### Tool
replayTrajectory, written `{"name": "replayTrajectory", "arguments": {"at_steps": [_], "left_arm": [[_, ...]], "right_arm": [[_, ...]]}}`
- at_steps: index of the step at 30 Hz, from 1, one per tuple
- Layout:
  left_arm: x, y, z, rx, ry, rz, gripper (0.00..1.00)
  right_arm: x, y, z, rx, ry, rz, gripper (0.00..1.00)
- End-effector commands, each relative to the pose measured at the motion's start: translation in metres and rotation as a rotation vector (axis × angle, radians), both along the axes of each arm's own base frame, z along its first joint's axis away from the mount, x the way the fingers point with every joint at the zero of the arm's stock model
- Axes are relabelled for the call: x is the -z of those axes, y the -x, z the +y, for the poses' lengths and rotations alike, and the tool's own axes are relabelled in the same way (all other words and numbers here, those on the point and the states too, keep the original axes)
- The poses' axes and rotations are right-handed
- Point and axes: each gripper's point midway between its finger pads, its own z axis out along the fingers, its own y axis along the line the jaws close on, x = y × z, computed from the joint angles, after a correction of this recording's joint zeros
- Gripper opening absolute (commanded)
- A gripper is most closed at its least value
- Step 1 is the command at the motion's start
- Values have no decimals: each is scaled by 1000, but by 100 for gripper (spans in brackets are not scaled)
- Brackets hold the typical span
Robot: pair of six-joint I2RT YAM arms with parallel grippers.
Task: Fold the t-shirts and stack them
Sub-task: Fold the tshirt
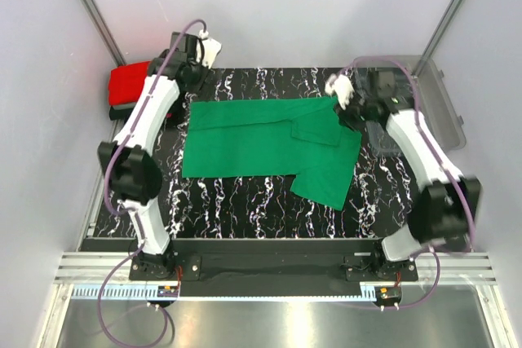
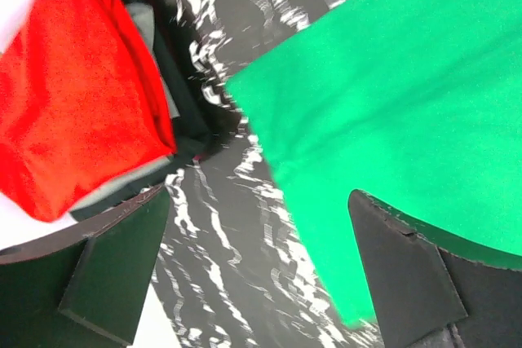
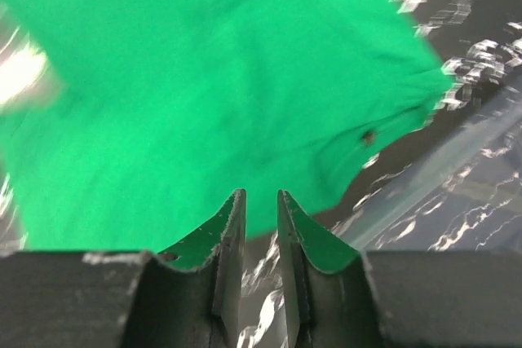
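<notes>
Left gripper (image 2: 257,201): released, jaws fully spread, nothing between them. It sits at the far-left corner of the green t-shirt (image 1: 261,144); in the left wrist view one finger is over the shirt's edge and the other is on the side toward the red t-shirt (image 2: 73,103). Can't tell whether either finger touches cloth. Right gripper (image 3: 259,195): jaws only slightly parted, with a narrow slot between them. The marbled mat (image 1: 245,209) shows through the slot, so it isn't gripping any fabric. It's at the green shirt's far-right corner. The green shirt lies flat mid-mat, its long side running left to right. Its right part is folded over itself, with one flap angling out toward the arm bases. The red shirt is folded, just off the green shirt's far-left corner and apart from it, on top of dark folded shirts (image 2: 175,95); a grey layer shows at the stack's lower edge. The clear plastic bin (image 1: 444,103) sits right of the green shirt, beyond the right gripper.
</notes>
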Motion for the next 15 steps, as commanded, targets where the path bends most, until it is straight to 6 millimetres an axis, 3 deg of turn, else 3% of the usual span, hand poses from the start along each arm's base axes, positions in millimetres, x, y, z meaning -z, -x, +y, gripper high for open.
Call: {"name": "replayTrajectory", "arguments": {"at_steps": [1, 2, 4, 5, 6, 8, 11, 15], "left_arm": [[4, 31, -14, -18, 141, 52, 99], [10, 36, -15, -18, 145, 75, 99], [32, 52, -15, -2, 137, 154, 99], [39, 58, -15, 14, 132, 179, 99], [43, 65, -17, 65, 121, 203, 97], [60, 76, -12, 82, 83, 245, 86], [79, 84, 2, 92, -1, 292, 80], [101, 94, 10, 68, -22, 352, 77]], "right_arm": [[57, 72, -2, -287, 103, 111, 29], [80, 94, -6, -313, 118, 170, 29], [91, 109, -9, -400, 158, 146, 29], [111, 125, -12, -421, 173, 180, 30], [115, 125, -12, -465, 198, 136, 30], [137, 146, -16, -537, 226, 168, 30], [155, 167, -17, -642, 239, 164, 32], [156, 185, -9, -730, 233, 110, 33]]}}
